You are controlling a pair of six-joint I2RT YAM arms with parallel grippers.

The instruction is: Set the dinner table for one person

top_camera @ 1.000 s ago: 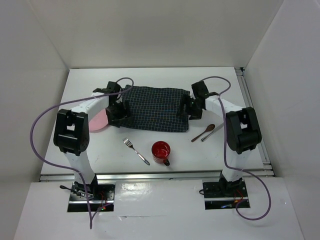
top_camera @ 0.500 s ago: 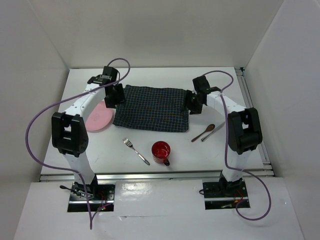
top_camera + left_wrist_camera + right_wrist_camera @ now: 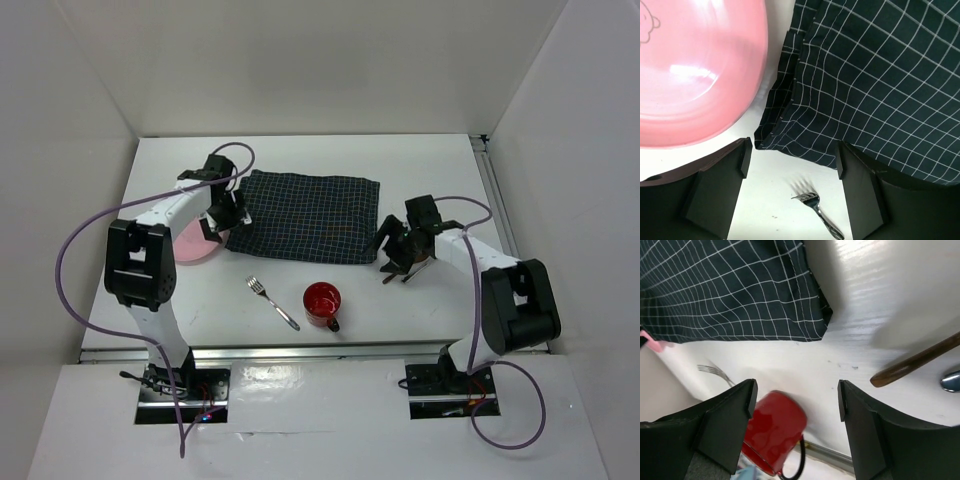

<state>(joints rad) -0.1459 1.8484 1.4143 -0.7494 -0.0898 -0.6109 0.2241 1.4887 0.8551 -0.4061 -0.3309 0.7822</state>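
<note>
The white dinner table [image 3: 420, 160] carries a dark navy checked placemat [image 3: 310, 215] at its middle back. A pink plate [image 3: 192, 243] lies left of the placemat. A fork [image 3: 272, 302] and a red mug [image 3: 322, 302] sit in front. A wooden spoon [image 3: 405, 266] and a silver utensil [image 3: 428, 262] lie at the right. My left gripper [image 3: 222, 226] is open and empty over the placemat's near-left corner [image 3: 790, 130], next to the plate [image 3: 695, 75]. My right gripper [image 3: 396, 250] is open and empty off the placemat's near-right corner [image 3: 810, 325], beside the spoon [image 3: 915, 362].
The fork shows in the left wrist view [image 3: 817, 212] and the right wrist view [image 3: 715, 372]. The mug [image 3: 775, 432] is below my right gripper's left finger. White walls enclose the table on three sides. A metal rail [image 3: 505, 220] runs along the right edge.
My left gripper moved only a little, staying by the placemat's left edge. My right gripper moved from the placemat's right edge toward me, next to the spoon. The placemat lies as before.
</note>
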